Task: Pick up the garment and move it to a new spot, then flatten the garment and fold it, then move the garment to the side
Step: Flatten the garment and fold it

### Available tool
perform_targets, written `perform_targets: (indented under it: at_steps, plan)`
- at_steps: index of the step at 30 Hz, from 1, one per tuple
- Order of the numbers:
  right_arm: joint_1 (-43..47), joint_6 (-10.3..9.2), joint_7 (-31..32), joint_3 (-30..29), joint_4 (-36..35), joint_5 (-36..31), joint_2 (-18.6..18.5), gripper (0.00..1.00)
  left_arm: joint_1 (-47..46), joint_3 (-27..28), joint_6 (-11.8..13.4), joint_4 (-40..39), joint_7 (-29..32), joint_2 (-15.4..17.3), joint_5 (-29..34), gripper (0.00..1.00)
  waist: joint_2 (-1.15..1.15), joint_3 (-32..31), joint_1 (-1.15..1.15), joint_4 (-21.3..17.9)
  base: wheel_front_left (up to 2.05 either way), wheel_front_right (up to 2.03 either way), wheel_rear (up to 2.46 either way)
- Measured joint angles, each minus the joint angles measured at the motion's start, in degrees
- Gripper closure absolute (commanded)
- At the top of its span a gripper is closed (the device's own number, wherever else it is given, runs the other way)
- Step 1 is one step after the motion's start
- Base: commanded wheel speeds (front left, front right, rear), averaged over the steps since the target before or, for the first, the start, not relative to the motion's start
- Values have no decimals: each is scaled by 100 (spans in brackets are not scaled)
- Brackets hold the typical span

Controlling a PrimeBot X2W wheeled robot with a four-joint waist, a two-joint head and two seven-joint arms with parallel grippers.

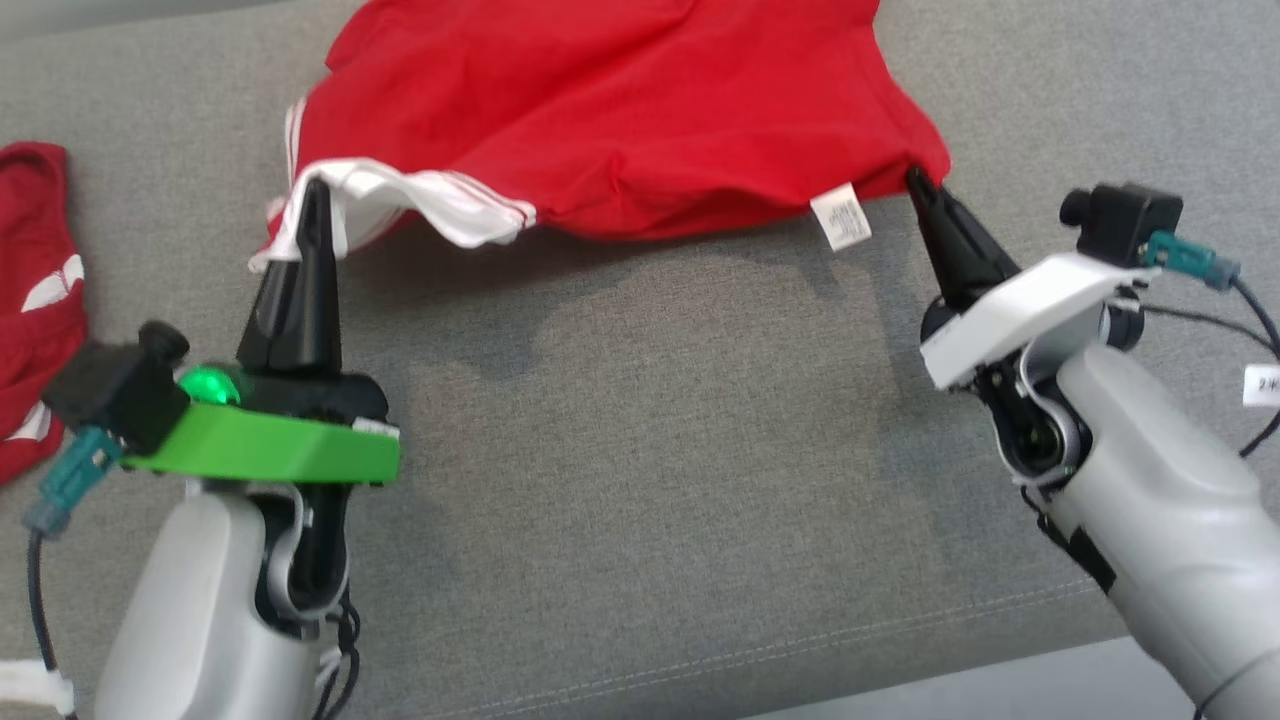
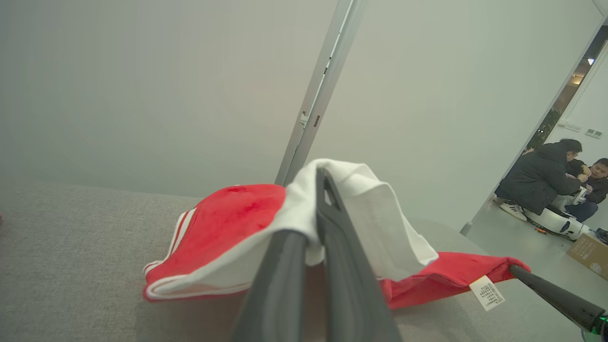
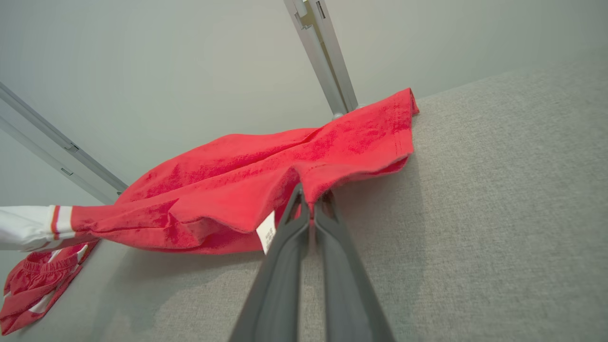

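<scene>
Garment (image 1: pixel 600 110) edge lifted, second red cloth (image 1: pixel 35 300) at left — people (image 2: pixel 541 178) beyond doorway

Care label (image 1: pixel 841 217) on red garment (image 1: pixel 600 100): print too small to be read. Cable tag (image 1: pixel 1264 385): characters cut off, unreadable.

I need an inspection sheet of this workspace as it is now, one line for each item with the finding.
Surface: grey fabric surface, shadowed under the lifted cloth.
Job's things: red garment, near edge lifted, far part also in the air over the surface; care label hangs from the near edge.
Clutter: second red garment lying at the left.
Grippers: left gripper shut on the garment's white striped part; right gripper shut on its red corner.
Cables: left wrist cable and right wrist cable, teal plugs, apart from the cloth.
Surroundings: wall, metal frame; two people sitting beyond a doorway, cardboard box nearby.
</scene>
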Motion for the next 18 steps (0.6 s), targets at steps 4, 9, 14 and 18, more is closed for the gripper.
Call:
perform_targets:
  at_steps: [4,9,14,18]
  plan:
    - [783,1,0,-91,-158,-38,-53,100,888,168,1,-258,-1,-250,222,100,0,-313,0,16,0,0,0]
    - [1536,0,-1,-179,-359,0,-163,100,1768,466,-31,-359,-1,-613,335,100,0,-659,0,25,0,0,0]
    - [2124,0,-1,-319,-576,79,-220,100,2513,573,-78,-302,0,-810,474,100,0,-937,0,28,0,0,0]
    - [2476,1,9,-326,-725,100,-249,100,2865,651,-104,-258,0,-880,502,100,0,-1077,0,42,0,0,0]
